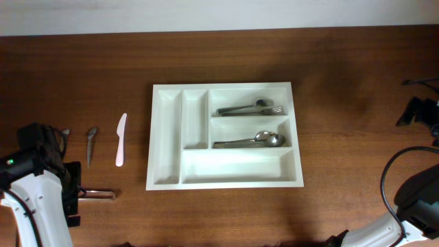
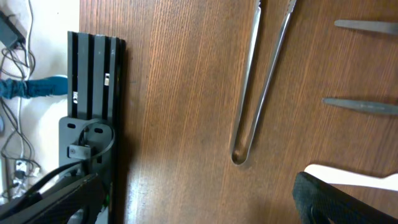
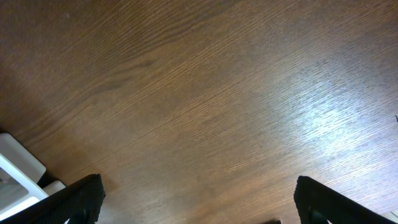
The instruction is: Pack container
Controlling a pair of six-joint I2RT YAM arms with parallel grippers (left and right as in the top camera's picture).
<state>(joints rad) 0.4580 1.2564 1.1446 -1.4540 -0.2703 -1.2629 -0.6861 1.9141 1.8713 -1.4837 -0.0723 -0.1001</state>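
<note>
The tray [image 1: 159, 137] lies flat mid-table, between the two pincers and well apart from both. Its long axis runs from the left pincer's side to the right pincer's side. The two narrow slots sit at the end nearer the left pincer and run crosswise, while the three long compartments follow the long axis. Forks [image 1: 251, 108] lie lengthwise in the farthest long compartment and spoons [image 1: 250, 141] in the middle one. The left pincer [image 2: 196, 186] stands wide open and grips nothing. Just ahead of it lies the bent end of metal tongs [image 2: 254, 87], whose tips are cut off by the picture edge. To the side of the tongs are two metal handles [image 2: 364, 106], only partly in frame, from cutlery I cannot identify, and a white plastic knife [image 2: 348, 177] partly hidden behind one finger [image 2: 336, 202]. The right pincer [image 3: 199, 199] is also wide open, over bare table [image 3: 199, 93]. A white block [image 3: 18, 165] beside one of its fingers is cut off and hard to make out.
</note>
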